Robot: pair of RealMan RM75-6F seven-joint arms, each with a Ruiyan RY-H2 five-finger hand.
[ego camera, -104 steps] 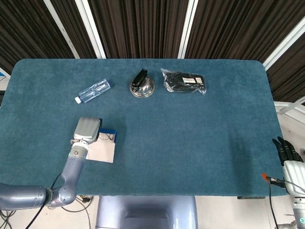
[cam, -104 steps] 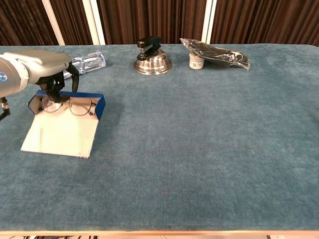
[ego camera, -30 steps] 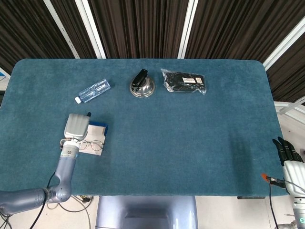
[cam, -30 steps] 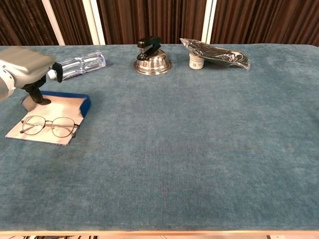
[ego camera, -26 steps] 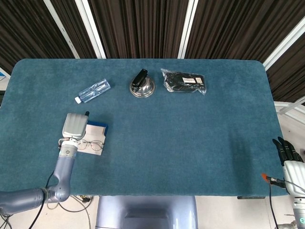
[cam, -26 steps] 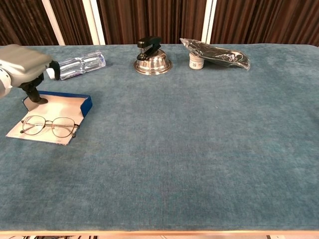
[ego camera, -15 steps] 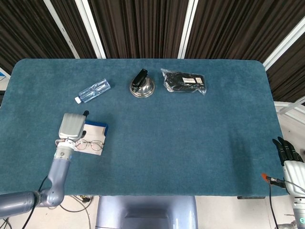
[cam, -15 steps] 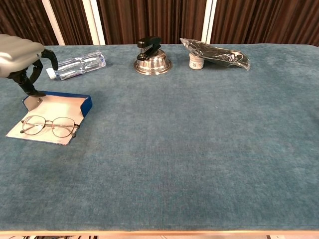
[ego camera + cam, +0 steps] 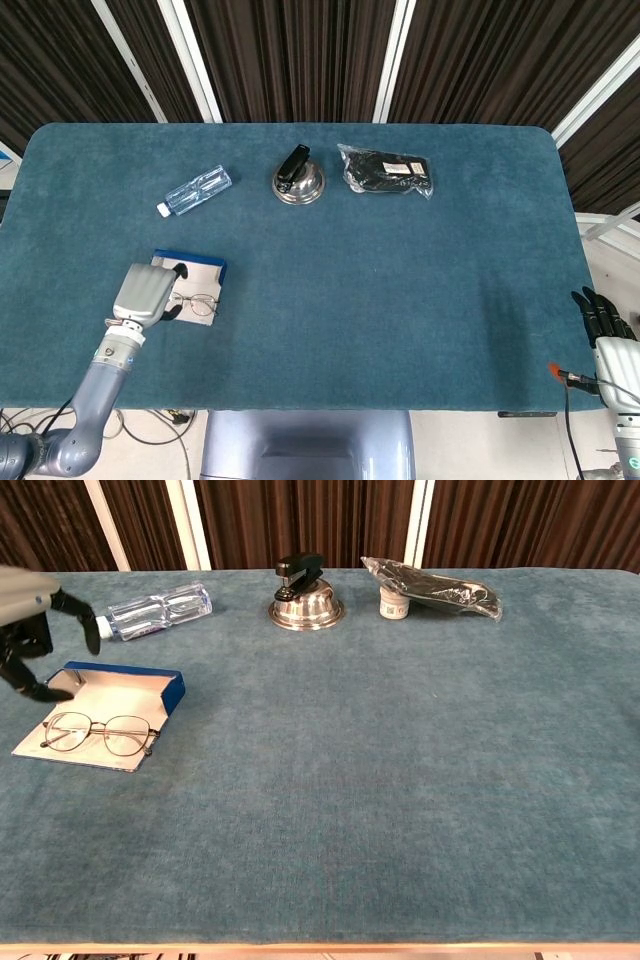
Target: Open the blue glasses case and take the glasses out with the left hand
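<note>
**Case lies open, glasses out on its flap, left hand moving toward them**

The bench [image 9: 400,780] carries everything. Near its left edge, toward the front, the blue glasses case [image 9: 110,698] lies unfolded, its pale lining up and its blue wall at the far side. The left hand [image 9: 147,291] has come forward from the case's far side toward the glasses within the last second; in the chest view it now sits at the left border, fingers spread and empty, one fingertip near the case's left end. The right hand [image 9: 603,322] hangs off the front-right corner, fingers apart, holding nothing.

The glasses [image 9: 97,734] rest flat on the pale flap, lenses toward the front edge, no longer tucked against the blue wall as they were a few seconds ago. That suggests opening and removal are done, or nearly, with the hand moving in toward the glasses.

Along the far edge stand a clear bottle [image 9: 158,611], a bell with a stapler [image 9: 305,593] and a bagged item [image 9: 432,588].
</note>
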